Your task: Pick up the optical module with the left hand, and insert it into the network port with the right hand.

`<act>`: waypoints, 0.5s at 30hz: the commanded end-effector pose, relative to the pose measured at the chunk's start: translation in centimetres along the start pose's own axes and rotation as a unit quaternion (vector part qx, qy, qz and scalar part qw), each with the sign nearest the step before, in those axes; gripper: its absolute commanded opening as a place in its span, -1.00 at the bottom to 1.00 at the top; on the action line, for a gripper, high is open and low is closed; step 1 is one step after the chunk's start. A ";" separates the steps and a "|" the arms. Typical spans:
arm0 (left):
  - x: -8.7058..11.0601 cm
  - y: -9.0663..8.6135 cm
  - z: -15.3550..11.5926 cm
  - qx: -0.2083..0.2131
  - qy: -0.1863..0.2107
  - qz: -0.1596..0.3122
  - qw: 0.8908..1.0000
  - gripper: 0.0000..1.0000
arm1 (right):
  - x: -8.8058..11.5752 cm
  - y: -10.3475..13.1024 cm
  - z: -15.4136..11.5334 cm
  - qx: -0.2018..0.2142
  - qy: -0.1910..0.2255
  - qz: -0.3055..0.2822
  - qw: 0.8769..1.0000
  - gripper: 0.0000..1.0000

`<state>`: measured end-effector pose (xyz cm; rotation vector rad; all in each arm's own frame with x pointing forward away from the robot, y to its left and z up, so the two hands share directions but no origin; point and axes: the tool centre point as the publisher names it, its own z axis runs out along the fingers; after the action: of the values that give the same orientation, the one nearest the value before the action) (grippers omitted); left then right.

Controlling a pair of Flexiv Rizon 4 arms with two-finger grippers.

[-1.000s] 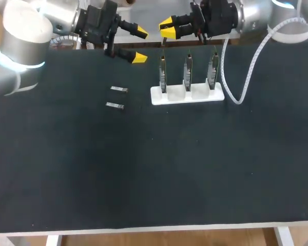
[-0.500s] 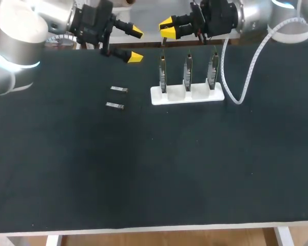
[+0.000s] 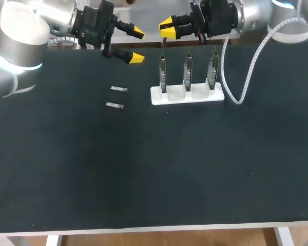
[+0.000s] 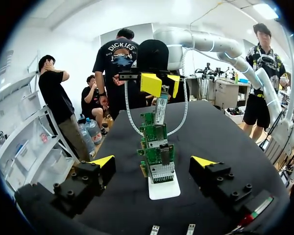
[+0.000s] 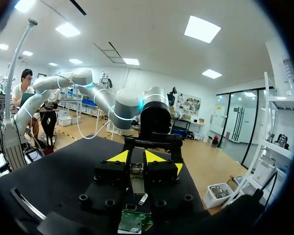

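Right gripper (image 3: 167,29) is closed on the optical module (image 4: 160,110), its yellow fingertips (image 5: 120,156) pinching the upper end from both sides, so that the module hangs down past them. Directly below it is the end board (image 3: 162,74) of three upright boards in a white stand (image 3: 187,96). The module's lower end is just above the board's top edge and not yet in it.

Left gripper (image 3: 135,45) is spread wide and holds nothing. It sits lower than the right one, beside the stand, looking along the row of boards. Two spare modules (image 3: 119,89) lie on the table (image 3: 169,169) below and ahead of it, well apart from the stand.

The step in hand looks like the insertion. The network port (image 4: 161,169) is a narrow metal cage, so the module's long axis should be parallel to the cage before any downward push. A tilt would likely jam a corner on the rim. Descend slowly and straight, and ease off if the board leans, since the stand seems only to rest on the table. Whether the module faces the right way for the latch cannot be told from these views.
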<state>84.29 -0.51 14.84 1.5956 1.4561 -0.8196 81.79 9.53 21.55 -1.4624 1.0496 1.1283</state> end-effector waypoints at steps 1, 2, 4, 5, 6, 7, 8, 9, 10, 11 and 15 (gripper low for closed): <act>0.0 0.1 0.0 0.001 0.001 0.001 1.000 1.00 | 0.1 0.4 0.1 0.002 -0.002 0.001 1.000 -1.00; 0.0 0.1 0.0 0.001 0.001 0.001 1.000 1.00 | 0.2 0.5 0.2 0.001 -0.003 0.002 1.000 -1.00; 0.0 0.1 0.0 0.001 0.001 0.001 1.000 1.00 | 0.5 0.7 0.2 0.001 -0.004 0.007 1.000 -1.00; 0.0 0.1 0.0 0.001 0.001 0.001 1.000 1.00 | 0.6 0.8 0.2 0.001 -0.004 0.010 1.000 -1.00; 0.0 0.1 0.0 0.001 0.001 0.001 1.000 1.00 | 0.8 0.9 0.1 0.001 -0.002 0.013 1.000 -1.00; 0.0 0.1 0.0 0.001 0.001 0.001 1.000 1.00 | 0.9 1.0 0.1 0.002 -0.001 0.016 1.000 -1.00; 0.0 0.1 0.0 0.001 0.001 0.001 1.000 1.00 | 1.0 1.1 0.0 0.003 -0.001 0.016 1.000 -1.00; 0.0 0.1 0.0 0.001 0.001 0.001 1.000 1.00 | 1.1 1.2 -0.1 0.005 0.000 0.019 1.000 -1.00; 0.0 0.1 0.0 0.001 0.001 0.001 1.000 1.00 | 1.2 1.2 -0.1 0.006 0.001 0.020 1.000 -1.00; 0.0 0.1 0.0 0.001 0.001 0.001 1.000 1.00 | 1.2 1.2 -0.2 0.006 0.001 0.020 1.000 -1.00; 0.0 0.1 0.0 0.001 0.001 0.001 1.000 1.00 | 1.2 1.2 -0.1 0.002 0.002 0.023 1.000 -1.00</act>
<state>84.29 -0.50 14.84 1.5957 1.4561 -0.8196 81.30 9.16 20.07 -1.4449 1.0859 1.1611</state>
